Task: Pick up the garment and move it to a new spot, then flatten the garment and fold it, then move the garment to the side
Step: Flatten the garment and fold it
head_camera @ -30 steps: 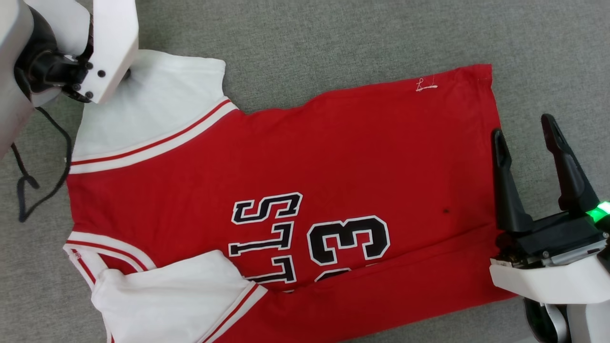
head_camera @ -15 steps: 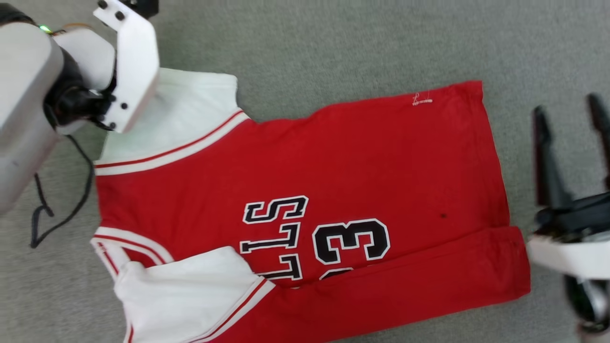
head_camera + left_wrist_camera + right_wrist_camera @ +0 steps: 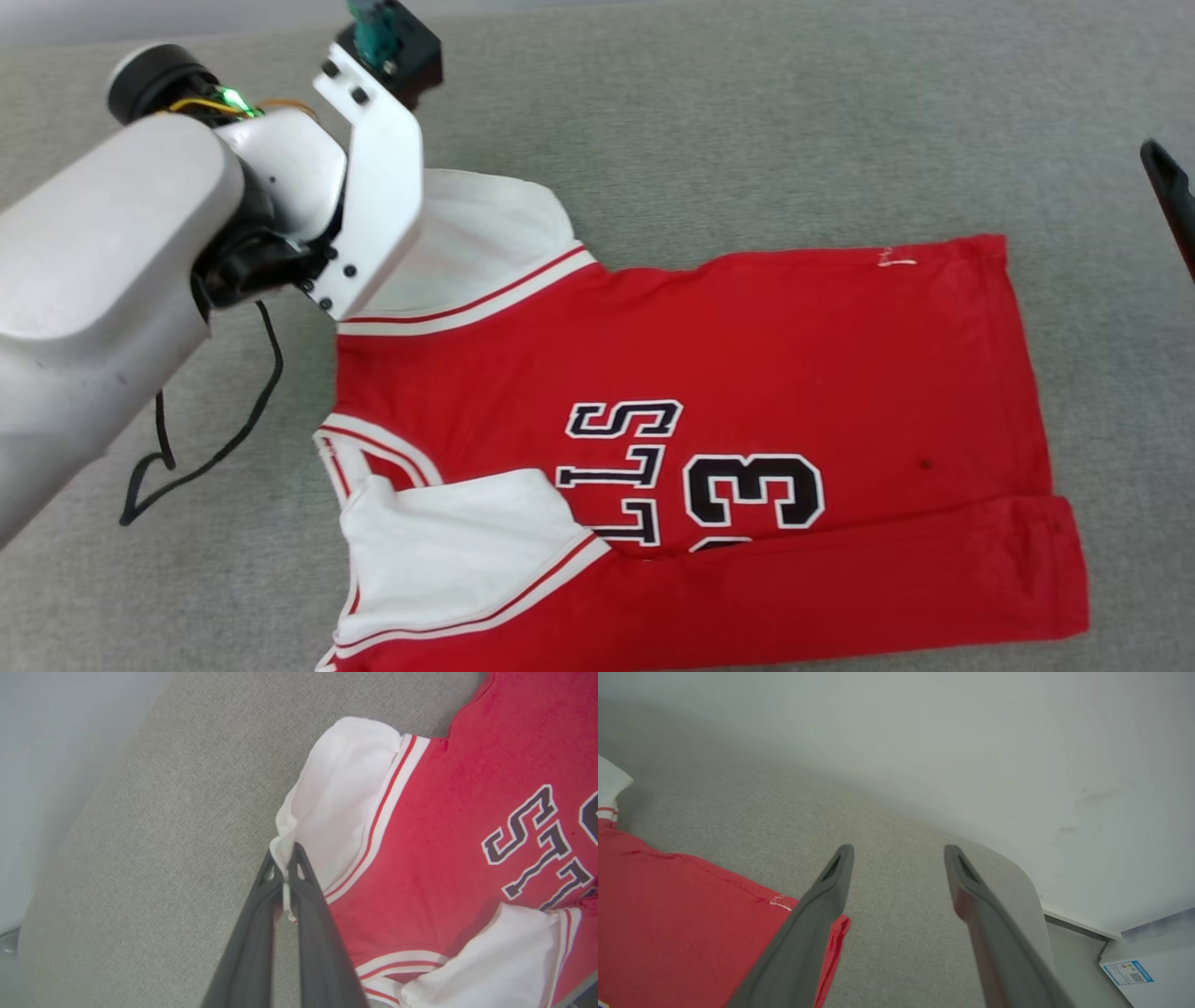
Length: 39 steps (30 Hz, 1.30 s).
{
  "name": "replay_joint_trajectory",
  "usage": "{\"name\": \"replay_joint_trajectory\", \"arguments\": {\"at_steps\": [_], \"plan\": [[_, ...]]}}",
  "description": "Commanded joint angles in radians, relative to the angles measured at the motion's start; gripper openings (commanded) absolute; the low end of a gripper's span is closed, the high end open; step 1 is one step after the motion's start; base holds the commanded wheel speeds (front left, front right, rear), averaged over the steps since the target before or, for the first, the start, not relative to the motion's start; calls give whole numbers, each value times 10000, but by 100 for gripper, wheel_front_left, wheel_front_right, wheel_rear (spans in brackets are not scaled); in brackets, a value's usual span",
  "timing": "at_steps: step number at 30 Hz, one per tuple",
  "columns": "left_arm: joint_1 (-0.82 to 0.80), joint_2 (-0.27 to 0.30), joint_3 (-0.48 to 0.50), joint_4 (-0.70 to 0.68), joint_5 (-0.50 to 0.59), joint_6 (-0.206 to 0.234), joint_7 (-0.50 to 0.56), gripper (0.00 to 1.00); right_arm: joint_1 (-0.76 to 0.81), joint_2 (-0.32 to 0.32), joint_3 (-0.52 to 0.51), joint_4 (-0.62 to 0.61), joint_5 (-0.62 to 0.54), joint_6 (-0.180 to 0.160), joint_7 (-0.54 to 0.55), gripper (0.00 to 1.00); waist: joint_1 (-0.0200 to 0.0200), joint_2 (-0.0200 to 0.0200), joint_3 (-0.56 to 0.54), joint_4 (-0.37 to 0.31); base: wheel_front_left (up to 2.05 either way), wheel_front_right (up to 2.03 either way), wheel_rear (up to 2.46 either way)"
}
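Head view: the garment (image 3: 747, 364), a red jersey T-shirt, lies flat across the middle of the grey woven surface (image 3: 747, 121), collar end toward its left edge, hem toward its right. The near long side and the near white sleeve (image 3: 457, 551) are already folded in over the chest lettering. The left arm (image 3: 112, 261) reaches over the far white sleeve (image 3: 485, 233), its wrist bracket hiding the fingers.

Left wrist view: the left gripper (image 3: 283, 858) is pinched tight on the cuff edge of that far sleeve, the cloth bunched at the tips. Whether it holds one layer or both I cannot tell.

Right wrist view: the right gripper (image 3: 899, 851) hangs with jaws wide, holding nothing, just by the far hem corner (image 3: 787, 905).

The step looks like folding the far side in. Lift the cuff slightly, carry it toward the near edge over the striped trim, pull gently so the body does not slide, and let the right gripper take the hem corner.
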Motion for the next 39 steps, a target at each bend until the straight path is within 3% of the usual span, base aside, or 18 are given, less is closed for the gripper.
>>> {"name": "replay_joint_trajectory", "arguments": {"at_steps": [1,4,8,15,20,32,33,34,39], "plan": [[106,4,-66,-58,24,-3,-62,0,-28,-164,160,84,194,-8,344,100,0,-1,-15,135,0,0,0],[107,-37,-148,-349,11,-1,-279,0,-620,-1228,983,156,1453,-8,2623,100,0,-1,111,325,0,0,0],[-139,-136,-320,-626,92,-1,-484,0,-1509,-2123,1783,367,2644,-8,4985,100,0,-1,374,592,0,0,0],[-534,-298,-557,-867,141,-2,-773,0,-2744,-2231,2920,1312,3424,-8,7630,100,0,-1,893,1042,0,0,0],[-826,-375,-733,-979,104,-3,-946,0,-3254,-1828,3116,2110,3324,-8,8133,100,0,-1,1349,1346,0,0,0],[-1314,-485,-1023,-817,60,-3,-1319,0,-2659,-1167,4193,3137,3459,-8,7644,100,0,-1,1951,1528,0,0,0],[-1300,-487,-1041,-775,51,-3,-1351,0,-2654,-1152,4281,3149,3497,-8,7500,14,0,-1,1922,1507,0,0,0],[-1269,-480,-1051,-738,45,-3,-1374,0,-2671,-1154,4348,3155,3543,-8,7355,0,0,-1,1872,1483,0,0,0],[-898,-401,-1104,-558,-13,-4,-1640,0,-2944,-1284,4349,3164,3681,-8,6345,0,0,-1,1260,1350,0,0,0]]}}
